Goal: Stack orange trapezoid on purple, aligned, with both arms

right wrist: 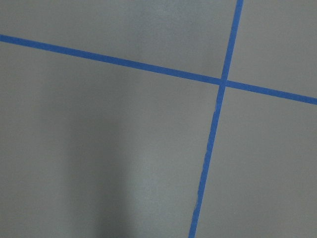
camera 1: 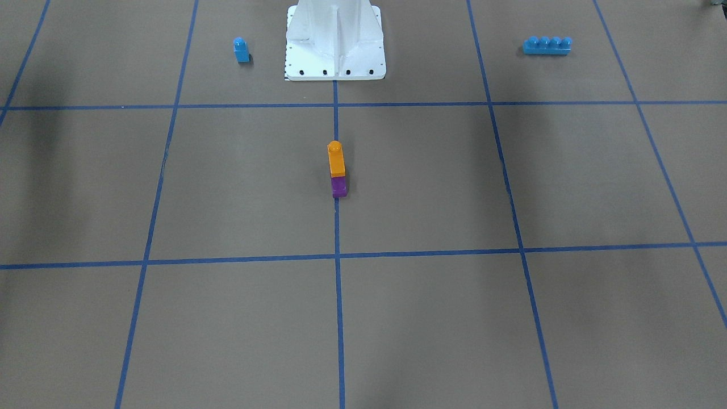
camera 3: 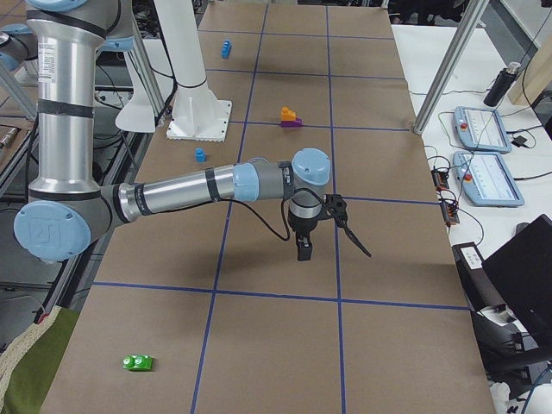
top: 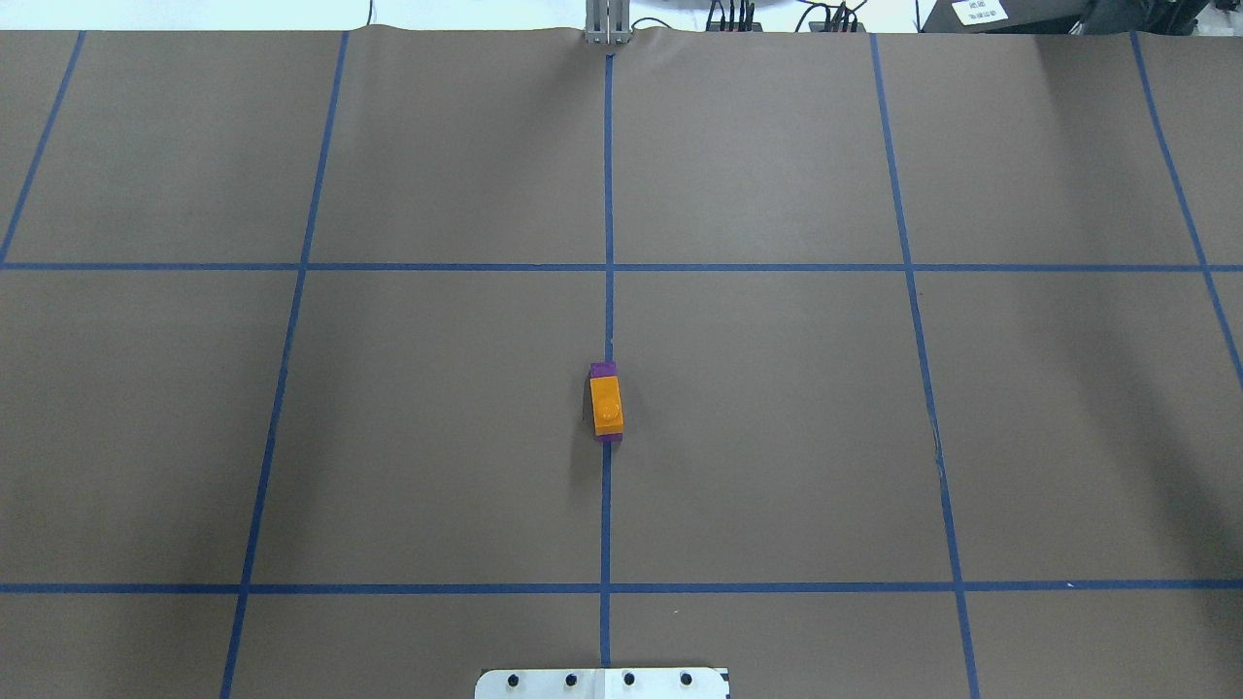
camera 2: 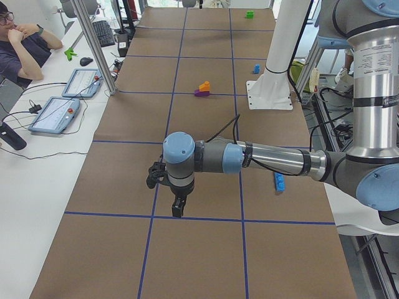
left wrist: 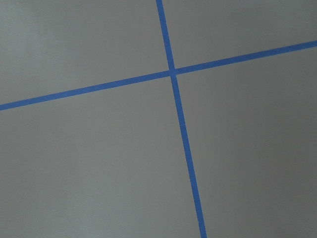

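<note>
The orange trapezoid (camera 1: 336, 162) sits on top of the purple block (camera 1: 339, 186) at the table's centre line, its edges in line with the purple one. The stack also shows in the overhead view, orange (top: 606, 405) over purple (top: 603, 369). Neither arm shows in the overhead or front views. My left gripper (camera 2: 177, 205) shows only in the left side view, hanging above the table far from the stack. My right gripper (camera 3: 304, 250) shows in the right side view and just at the top edge of the left one, also far from it. I cannot tell whether either is open or shut. Both wrist views show only bare table and blue tape.
A small blue single-stud block (camera 1: 241, 50) and a long blue four-stud brick (camera 1: 547, 45) lie on either side of the white robot base (camera 1: 335, 40). A green block (camera 3: 138, 362) lies near the right end. An operator (camera 2: 22, 37) sits beside the table.
</note>
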